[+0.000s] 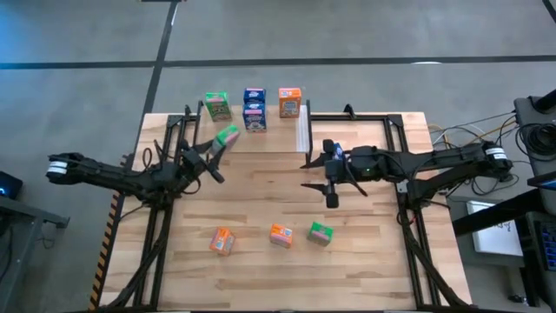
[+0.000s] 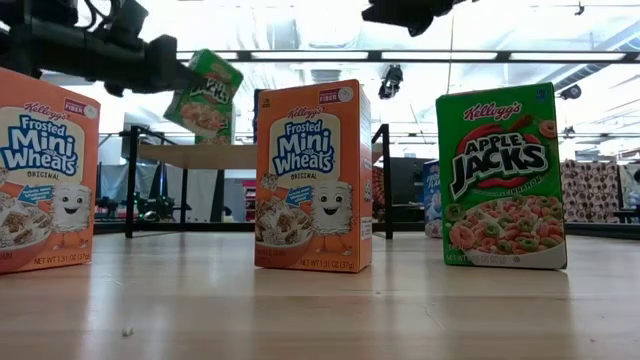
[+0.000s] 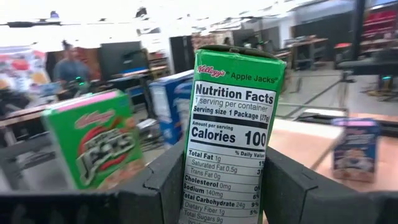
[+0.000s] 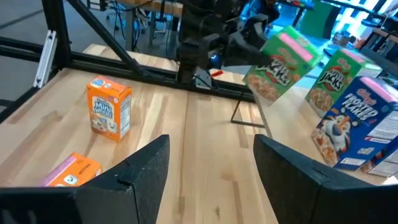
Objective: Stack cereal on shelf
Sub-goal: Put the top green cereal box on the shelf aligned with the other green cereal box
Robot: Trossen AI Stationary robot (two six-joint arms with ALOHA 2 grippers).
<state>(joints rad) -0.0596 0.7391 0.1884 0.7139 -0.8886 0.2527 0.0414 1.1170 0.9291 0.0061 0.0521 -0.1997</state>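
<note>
Overhead, we are seeing our left hand [image 1: 215, 148] carrying a green box [image 1: 228, 136] toward the shelf [image 1: 301, 130] already bearing four boxes, while low down three are waiting on the bench [image 2: 320, 310], and our right hand [image 4: 211, 165] is hovering apart, empty.

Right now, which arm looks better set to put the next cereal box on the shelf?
The left. Its tool already grips a green Apple Jacks box just short of the shelf, while the right tool hangs open and empty over mid-table.
</note>
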